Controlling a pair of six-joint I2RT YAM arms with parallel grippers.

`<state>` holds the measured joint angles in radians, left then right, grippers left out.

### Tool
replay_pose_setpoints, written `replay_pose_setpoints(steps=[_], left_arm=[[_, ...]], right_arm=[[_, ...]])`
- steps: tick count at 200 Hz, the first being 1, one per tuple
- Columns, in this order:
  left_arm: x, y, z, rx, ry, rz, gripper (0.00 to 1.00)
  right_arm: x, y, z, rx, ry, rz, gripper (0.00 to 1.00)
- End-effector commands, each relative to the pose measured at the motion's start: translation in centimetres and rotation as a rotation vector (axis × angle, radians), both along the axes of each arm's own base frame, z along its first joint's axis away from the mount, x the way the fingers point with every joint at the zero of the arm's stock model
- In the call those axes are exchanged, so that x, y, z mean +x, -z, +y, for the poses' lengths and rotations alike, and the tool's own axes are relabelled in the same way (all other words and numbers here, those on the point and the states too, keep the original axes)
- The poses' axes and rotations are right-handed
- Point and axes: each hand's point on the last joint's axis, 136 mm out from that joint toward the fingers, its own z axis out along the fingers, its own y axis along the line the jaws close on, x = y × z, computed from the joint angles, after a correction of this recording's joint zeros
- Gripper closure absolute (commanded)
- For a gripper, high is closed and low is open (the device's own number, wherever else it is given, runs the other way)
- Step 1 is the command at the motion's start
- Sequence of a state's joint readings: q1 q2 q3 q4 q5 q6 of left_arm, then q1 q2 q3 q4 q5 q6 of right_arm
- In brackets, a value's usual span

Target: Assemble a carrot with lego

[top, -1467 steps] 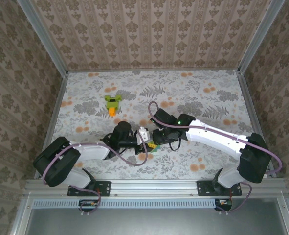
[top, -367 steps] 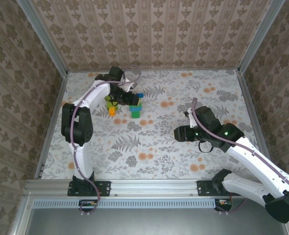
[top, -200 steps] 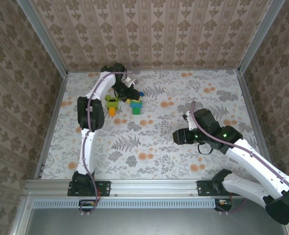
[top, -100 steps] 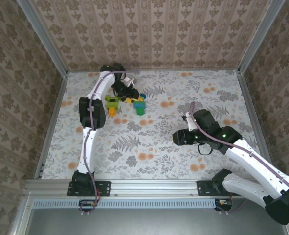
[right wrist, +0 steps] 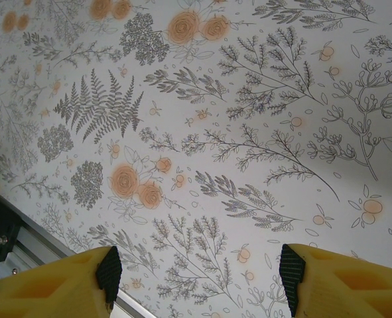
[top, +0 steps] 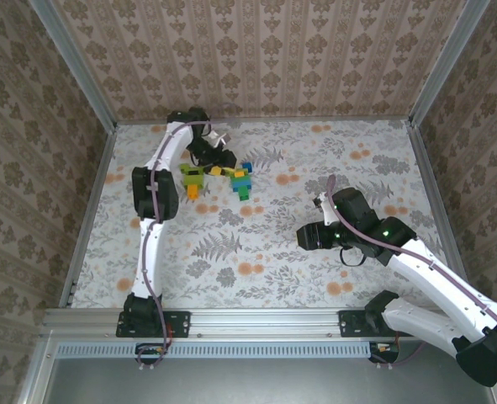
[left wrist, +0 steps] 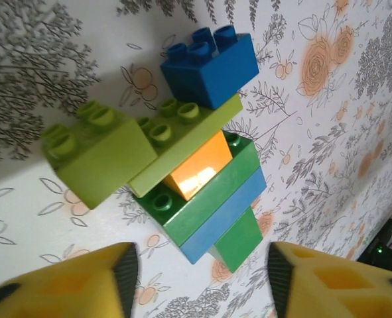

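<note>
Floral-print tabletop [top: 273, 244], studded plastic lego stack [left wrist: 205, 189]

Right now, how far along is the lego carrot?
Done: a lime-green carrot with an orange tip lies at the far left of the table. In hand: nothing; the left fingers stand open, clear of a mixed brick stack (blue, lime, orange, dark green) lying beside the carrot; the right fingers hang open over bare table. Left: possibly joining that stack; I cannot tell.

Table [top: 315, 252], floral-print surface. Far-left area: one lime-green and orange carrot [top: 192, 178]; near it, one lego stack [top: 242, 180] in blue, lime, orange and dark green.
</note>
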<state>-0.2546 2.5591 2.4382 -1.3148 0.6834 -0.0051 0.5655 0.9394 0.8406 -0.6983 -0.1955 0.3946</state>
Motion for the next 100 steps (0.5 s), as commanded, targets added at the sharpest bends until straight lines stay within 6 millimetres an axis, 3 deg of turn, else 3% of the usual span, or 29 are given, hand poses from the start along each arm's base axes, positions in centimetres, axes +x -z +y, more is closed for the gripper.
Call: replay_pose_setpoints(steps=[1, 5, 8, 31, 50, 84, 100], left_arm=[[-0.2, -1.8, 1.1, 0.004, 0.01, -0.061, 0.17], [-0.3, -2.0, 1.2, 0.012, 0.01, -0.077, 0.02], [-0.3, -2.7, 1.3, 0.011, 0.011, -0.102, 0.0], [-0.2, -6.2, 4.1, 0.119, -0.052, -0.299, 0.0], [-0.2, -8.9, 7.6, 0.193, -0.19, -0.479, 0.0], [-1.3, -11.8, 17.2, 0.238, -0.615, -0.743, 0.0], [-2.9, -13.1, 19.8, 0.204, -0.727, -0.882, 0.0]], right_arm=[[0.0, 0.0, -0.3, -0.006, -0.003, -0.019, 0.32], [0.1, 0.0, -0.4, -0.011, -0.001, -0.023, 0.32], [0.1, 0.0, -0.5, -0.013, 0.003, -0.024, 0.32], [0.6, -0.2, -1.1, -0.037, 0.037, -0.045, 0.3], [1.4, -1.0, -1.9, -0.06, 0.09, -0.083, 0.28], [3.7, -3.4, -3.7, -0.102, 0.212, -0.187, 0.27], [4.6, -4.3, -4.4, -0.118, 0.255, -0.227, 0.27]])
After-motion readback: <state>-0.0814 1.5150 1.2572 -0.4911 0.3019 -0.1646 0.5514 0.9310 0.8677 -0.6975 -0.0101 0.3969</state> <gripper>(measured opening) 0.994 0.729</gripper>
